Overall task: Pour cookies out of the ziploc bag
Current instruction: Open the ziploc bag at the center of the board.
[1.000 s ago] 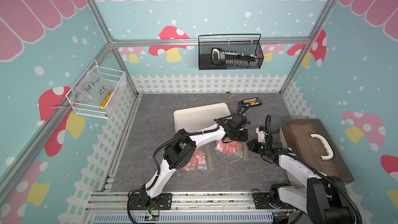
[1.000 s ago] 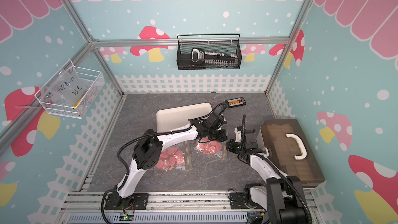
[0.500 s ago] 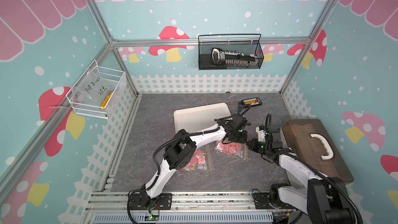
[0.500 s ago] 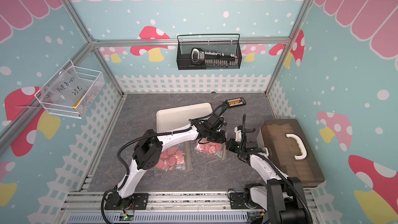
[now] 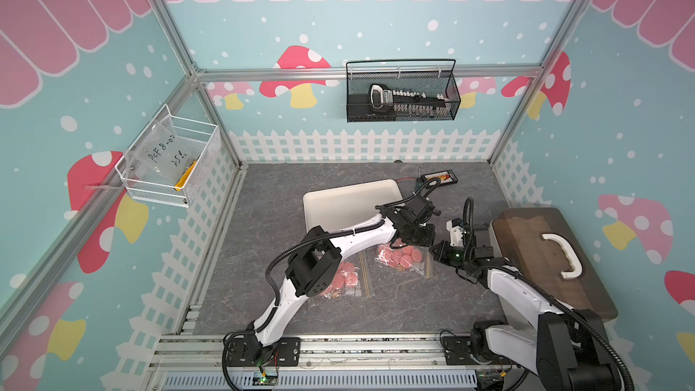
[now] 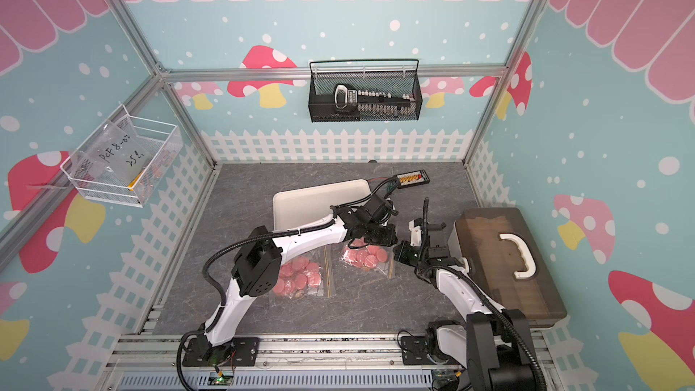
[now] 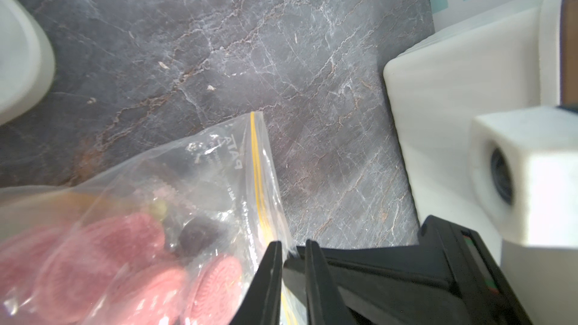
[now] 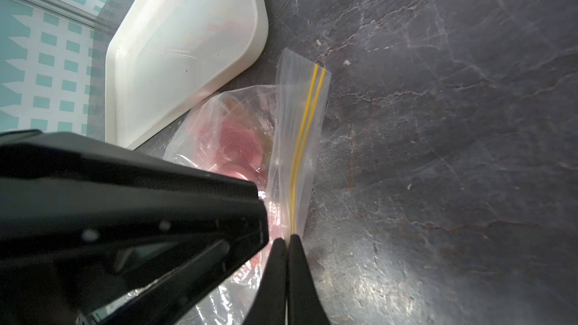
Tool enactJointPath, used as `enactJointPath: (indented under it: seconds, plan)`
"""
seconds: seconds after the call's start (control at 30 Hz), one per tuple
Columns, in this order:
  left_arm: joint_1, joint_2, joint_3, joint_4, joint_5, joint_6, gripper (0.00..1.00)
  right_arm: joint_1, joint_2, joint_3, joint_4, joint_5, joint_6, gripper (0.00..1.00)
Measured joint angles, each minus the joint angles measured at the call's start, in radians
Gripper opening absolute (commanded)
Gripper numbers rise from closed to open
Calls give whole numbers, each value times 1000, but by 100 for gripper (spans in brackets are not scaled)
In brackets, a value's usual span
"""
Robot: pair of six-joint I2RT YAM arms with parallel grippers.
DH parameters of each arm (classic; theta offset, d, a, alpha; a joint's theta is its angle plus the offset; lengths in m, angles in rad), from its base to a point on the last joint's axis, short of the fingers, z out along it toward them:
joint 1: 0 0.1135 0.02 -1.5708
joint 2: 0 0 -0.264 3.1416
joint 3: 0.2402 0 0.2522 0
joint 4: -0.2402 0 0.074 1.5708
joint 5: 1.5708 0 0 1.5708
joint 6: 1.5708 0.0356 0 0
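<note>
A clear ziploc bag [image 5: 404, 259] [image 6: 366, 257] with a yellow zip line lies flat on the grey table, and the pink round cookies [image 5: 402, 255] [image 7: 125, 261] are inside it. My left gripper [image 5: 427, 242] [image 7: 294, 246] reaches over the bag, and its narrow jaws are still part open around one lip at the bag's mouth. From the other side, my right gripper [image 5: 436, 250] [image 8: 286, 237] is shut on the lip by the zip line. The two grippers almost touch. A white tray [image 5: 338, 204] [image 8: 175, 57] lies just behind the bag.
A second bag of pink discs [image 5: 348, 282] lies under my left arm's elbow. A brown case with a white handle [image 5: 545, 257] stands at the right. A small black device [image 5: 440, 177] lies behind the tray. Wire baskets [image 5: 402, 95] hang on the walls.
</note>
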Motion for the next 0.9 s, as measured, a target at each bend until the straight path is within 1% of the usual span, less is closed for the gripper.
enactJointPath:
  seconds: [0.27, 0.9]
  plan:
    - [0, 0, -2, -2, -27, 1, 24, 0, 0, 0, 0, 2, 0, 0]
    - [-3, 0, -27, -3, -42, 0, 22, 0, -2, 0, -13, 13, 0, 0]
